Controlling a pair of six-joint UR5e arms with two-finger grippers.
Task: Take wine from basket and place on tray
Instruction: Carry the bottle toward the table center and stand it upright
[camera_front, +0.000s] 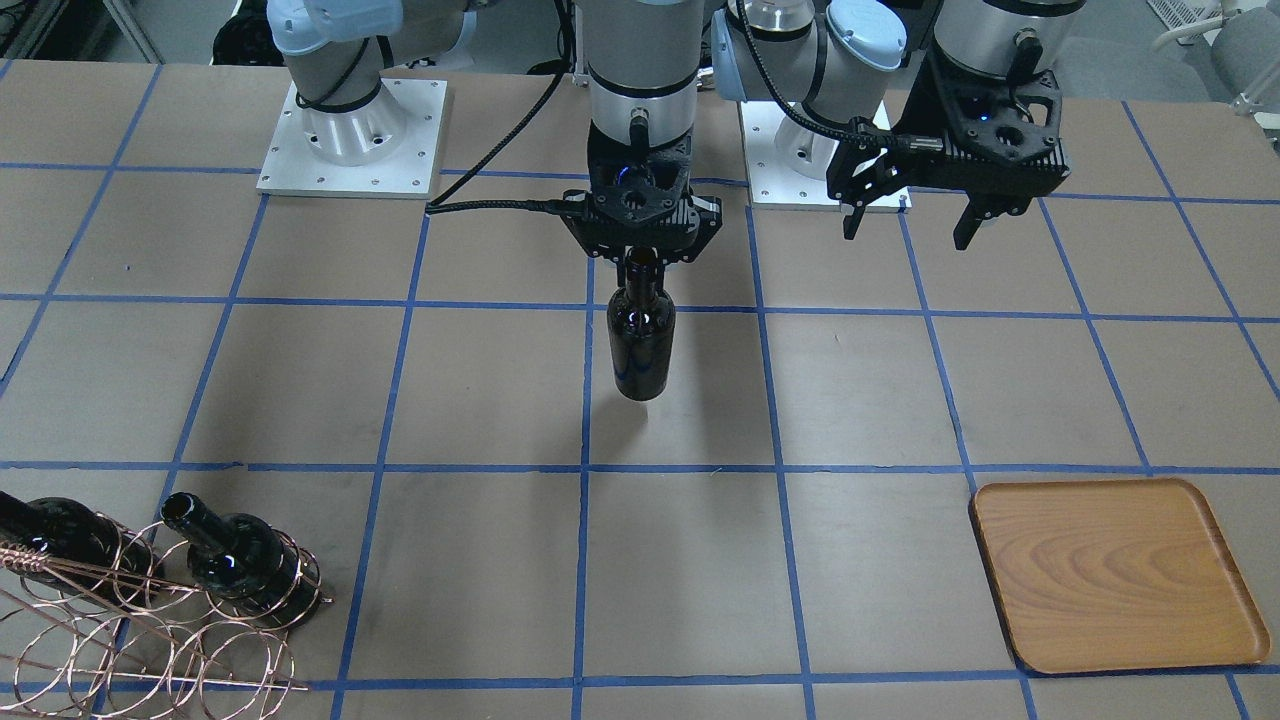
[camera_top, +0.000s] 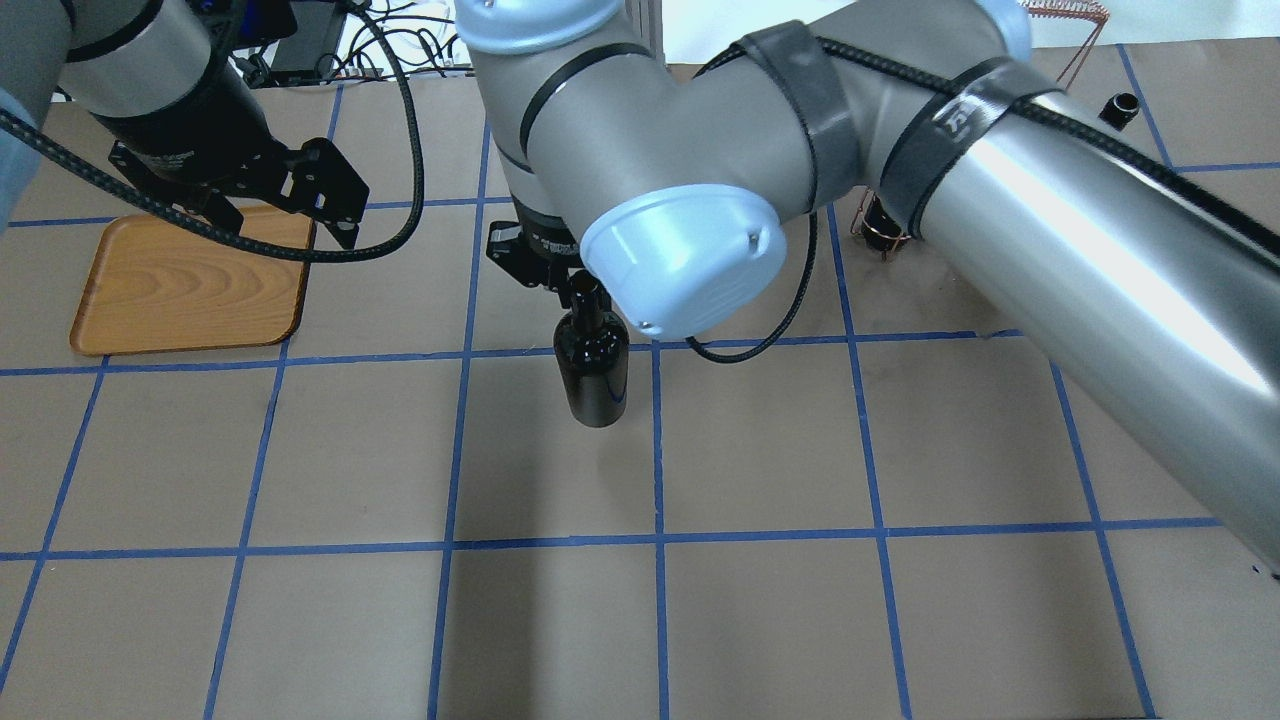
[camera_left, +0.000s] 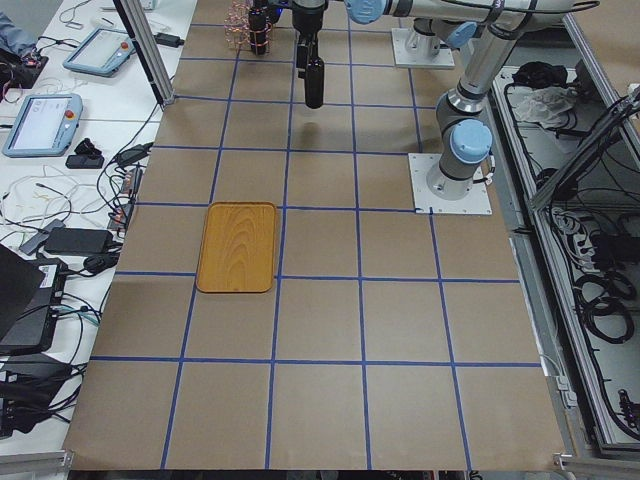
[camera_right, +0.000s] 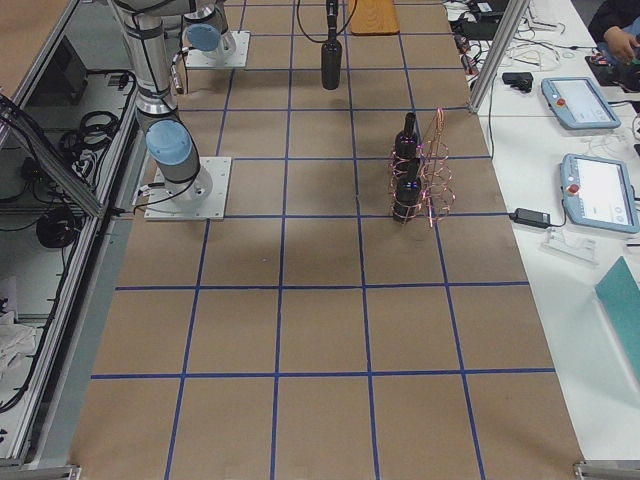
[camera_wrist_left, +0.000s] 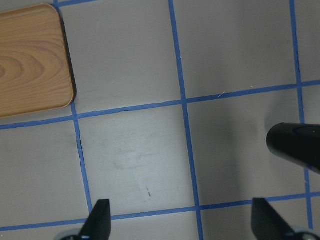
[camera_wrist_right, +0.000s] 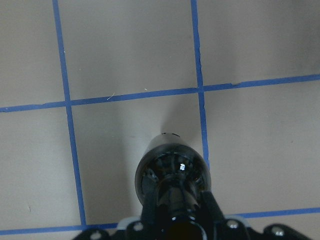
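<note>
- One taped-grid surface (camera_front: 480, 400) carries everything, and the tray (camera_front: 1120, 570) lies bare at its left-arm end.
- The basket (camera_front: 150, 640) sits at the opposite end, far from the tray, with two other bottles (camera_front: 245, 560) lying in its rings.
- The wine (camera_front: 641, 345) hangs upright, clear of the surface, about midway between tray and basket.
- The right arm's fingers (camera_wrist_right: 211, 207) pinch its neck just below the mouth.
- The left arm's fingers (camera_front: 968, 225) are spread and empty, hovering just off the tray's corner on the bottle's side.
- Step in hand, as I judge it: carrying, with the bottle out of the basket but not yet placed.
- Next probably comes standing the bottle on the surface. The left fingers should stay clear of the bottle as the right ones let go.
</note>
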